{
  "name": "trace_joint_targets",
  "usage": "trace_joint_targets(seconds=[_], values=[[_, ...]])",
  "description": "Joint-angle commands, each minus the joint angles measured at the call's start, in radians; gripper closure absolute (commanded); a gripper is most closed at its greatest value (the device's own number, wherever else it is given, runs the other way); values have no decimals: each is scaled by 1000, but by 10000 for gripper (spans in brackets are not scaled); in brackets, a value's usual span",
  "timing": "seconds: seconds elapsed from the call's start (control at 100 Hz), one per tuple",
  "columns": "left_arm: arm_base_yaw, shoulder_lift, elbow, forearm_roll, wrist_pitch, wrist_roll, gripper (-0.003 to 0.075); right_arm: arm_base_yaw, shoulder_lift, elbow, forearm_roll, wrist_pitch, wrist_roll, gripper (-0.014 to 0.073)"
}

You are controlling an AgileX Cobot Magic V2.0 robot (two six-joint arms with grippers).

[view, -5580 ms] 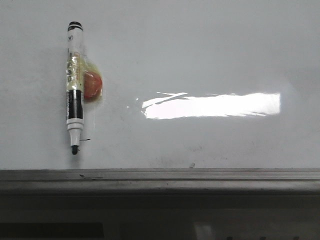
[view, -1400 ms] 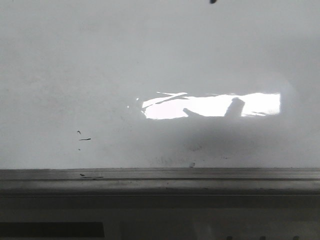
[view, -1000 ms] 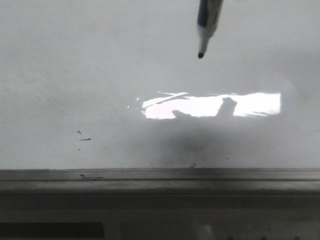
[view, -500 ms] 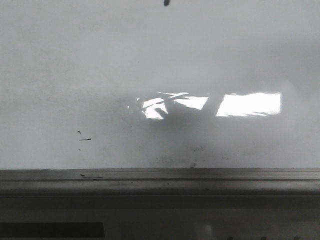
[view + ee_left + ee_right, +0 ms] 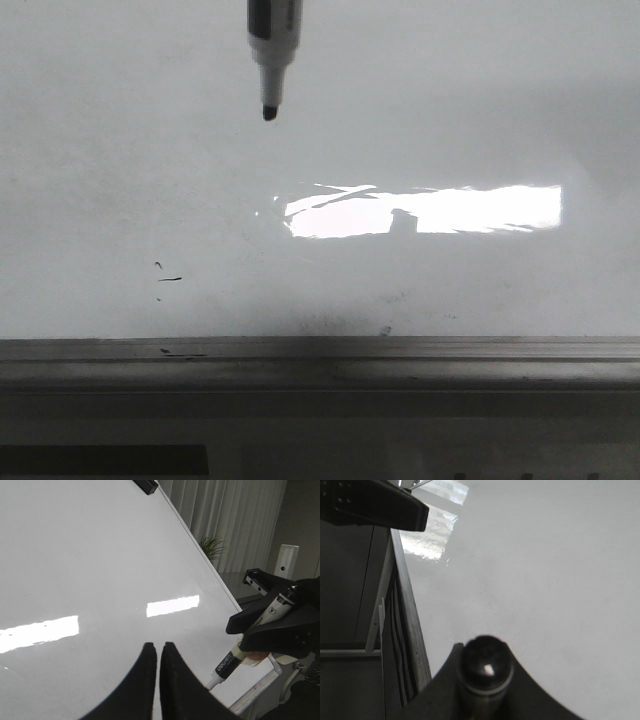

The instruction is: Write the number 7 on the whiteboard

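The whiteboard fills the front view, glossy white. No number 7 line shows on it; only tiny black specks and a short dash at lower left. The marker hangs from the top edge, black tip down over the board; I cannot tell if it touches. My right gripper is shut on the marker; in the right wrist view the marker's black end sits between the fingers. My left gripper is shut and empty, held over the board.
A grey metal tray rail runs along the board's near edge and also shows in the right wrist view. A glare patch lies mid-board. A dark block hangs beyond the rail. Curtains and a plant stand past the board.
The marker, lying at the board's left 5.6 s ago, is now held. Since half a second ago its tip has come down from the top edge and moved left.
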Motion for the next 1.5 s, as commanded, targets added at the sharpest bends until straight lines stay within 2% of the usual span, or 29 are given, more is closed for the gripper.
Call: trace_joint_targets(seconds=[0.0,0.16,0.24,0.28,0.3,0.34,0.35,0.41,0.44,0.5,0.55,0.6,0.71,0.78,0.87,0.96,1.05,1.2,1.3,1.49], values=[[3,10,-28,-26,-1,-8,741,3,-44,-32,-22,-19,1,665],[3,10,-28,-26,-1,-8,741,3,-68,-32,-32,-33,-1,665],[3,10,-28,-26,-1,-8,741,5,-68,-32,-94,-47,3,665],[3,10,-28,-26,-1,-8,741,5,-68,-32,-143,-56,45,665],[3,10,-28,-26,-1,-8,741,5,-68,-30,-190,-62,78,665],[3,10,-28,-26,-1,-8,741,5,-66,-21,-320,-110,263,665],[3,10,-28,-26,-1,-8,741,5,-66,-19,-345,-110,263,665],[3,10,-28,-26,-1,-8,741,5,-65,3,-621,-223,620,665],[3,10,-28,-26,-1,-8,741,1,-64,14,-744,-273,740,664],[3,10,-28,-26,-1,-8,741,-15,-59,32,-942,-324,901,641],[3,10,-28,-26,-1,-8,741,-25,-51,38,-1009,-318,938,636],[3,10,-28,-26,-1,-8,741,-33,-41,50,-1030,-309,936,636],[3,10,-28,-26,-1,-8,741,-68,-20,80,-1204,-332,936,636],[3,10,-28,-26,-1,-8,741,-92,-10,85,-1258,-344,944,636],[3,10,-28,-26,-1,-8,741,-134,7,85,-1332,-384,1067,636],[3,10,-28,-26,-1,-8,741,-182,28,85,-1338,-405,1209,636],[3,10,-28,-26,-1,-8,741,-219,42,85,-1330,-411,1255,636],[3,10,-28,-26,-1,-8,741,-232,62,85,-1106,-470,1222,636],[3,10,-28,-26,-1,-8,741,-252,69,85,-1099,-488,1150,636],[3,10,-28,-26,-1,-8,741,-344,109,85,-1099,-488,1147,636]])
